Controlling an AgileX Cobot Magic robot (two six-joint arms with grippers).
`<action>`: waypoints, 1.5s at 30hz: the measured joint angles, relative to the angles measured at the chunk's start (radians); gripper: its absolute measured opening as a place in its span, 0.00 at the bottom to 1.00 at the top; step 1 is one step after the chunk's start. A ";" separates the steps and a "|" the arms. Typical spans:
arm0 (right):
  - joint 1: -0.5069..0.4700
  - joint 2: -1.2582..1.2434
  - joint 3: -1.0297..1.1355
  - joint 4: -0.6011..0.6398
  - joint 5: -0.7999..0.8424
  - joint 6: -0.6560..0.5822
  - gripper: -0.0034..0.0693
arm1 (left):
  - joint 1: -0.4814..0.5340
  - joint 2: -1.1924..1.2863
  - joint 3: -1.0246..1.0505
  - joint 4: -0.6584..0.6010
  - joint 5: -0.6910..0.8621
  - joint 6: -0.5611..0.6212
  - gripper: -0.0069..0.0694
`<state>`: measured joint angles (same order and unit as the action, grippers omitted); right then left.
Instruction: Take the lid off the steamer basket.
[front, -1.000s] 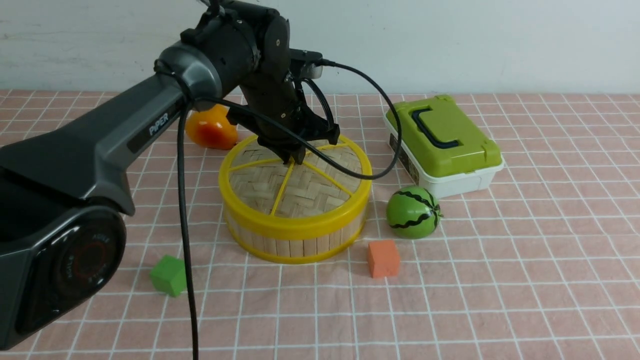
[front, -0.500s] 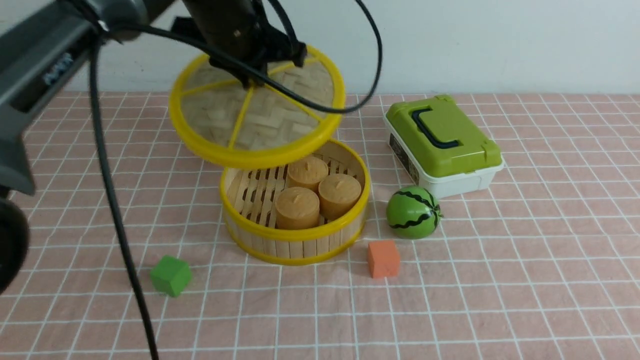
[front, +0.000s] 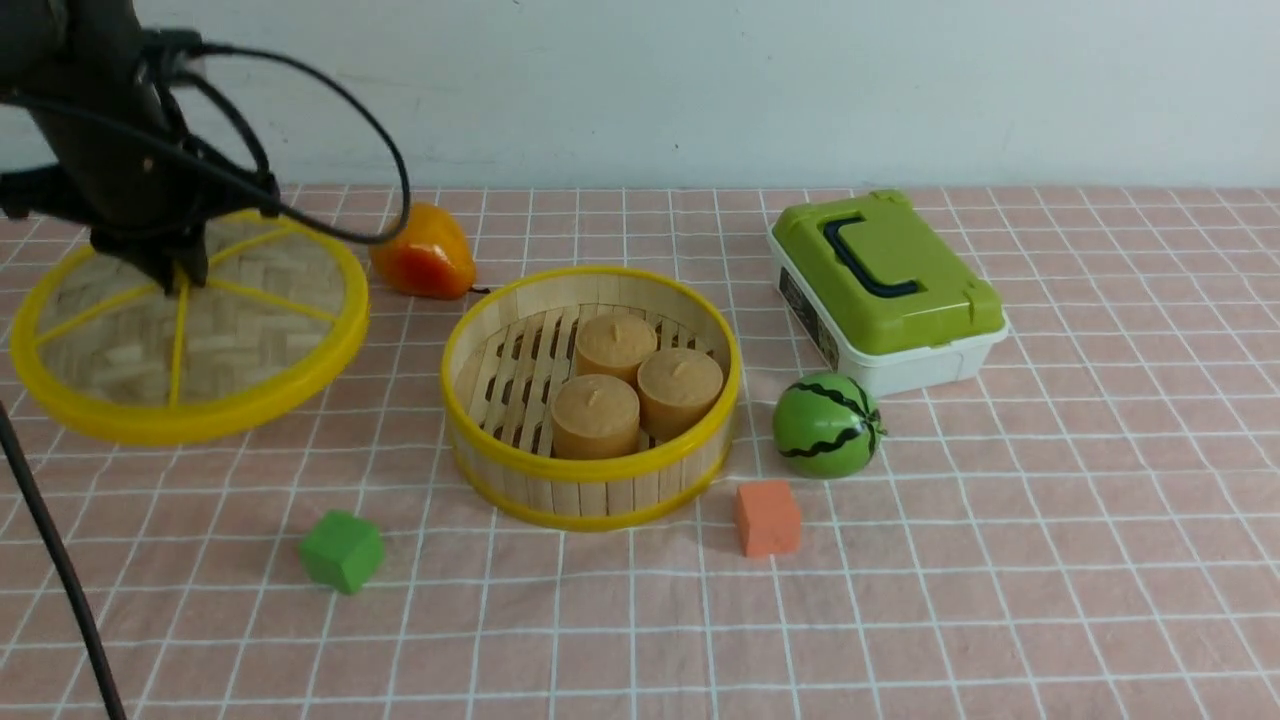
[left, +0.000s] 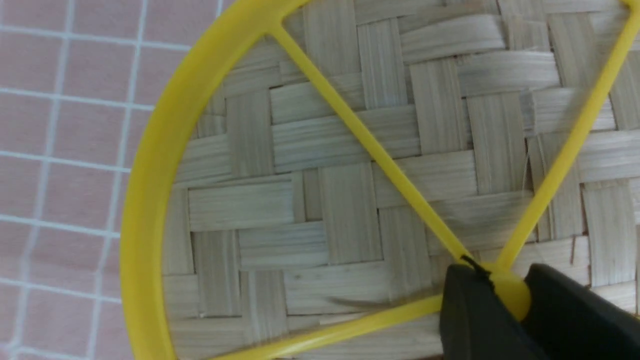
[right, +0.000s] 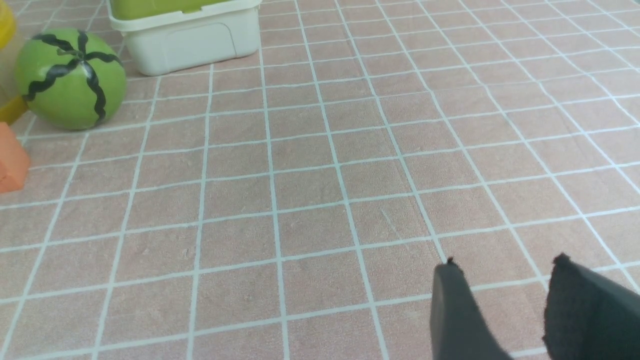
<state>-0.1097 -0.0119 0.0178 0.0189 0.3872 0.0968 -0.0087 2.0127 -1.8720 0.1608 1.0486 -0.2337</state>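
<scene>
Lid (front: 235, 335) in left tool (front: 178, 284), off basket (front: 590, 468)

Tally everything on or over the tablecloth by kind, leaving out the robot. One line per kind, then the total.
Lid: 1
Steamer basket: 1
Tan cakes, inside the basket: 3
Cubes: 2, a green cube and an orange cube
Toy fruit: 2, a watermelon and an orange-red fruit
Green-topped box: 1
Total: 10

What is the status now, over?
Left end effector shut on lid, held aloft left of basket. Right end effector open, empty. Basket uncovered. Green cube near, not touching.
</scene>
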 joint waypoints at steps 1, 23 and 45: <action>0.000 0.000 0.000 0.000 0.000 0.000 0.38 | 0.000 0.015 0.058 -0.008 -0.067 -0.019 0.23; 0.000 0.000 0.000 0.000 0.000 0.000 0.38 | -0.031 -0.122 0.110 -0.054 -0.234 -0.076 0.38; 0.000 0.000 0.000 0.000 0.000 0.000 0.38 | -0.031 -1.454 1.021 -0.480 -0.429 0.362 0.07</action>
<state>-0.1097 -0.0119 0.0178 0.0189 0.3872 0.0968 -0.0398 0.5591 -0.8514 -0.3189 0.6195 0.1281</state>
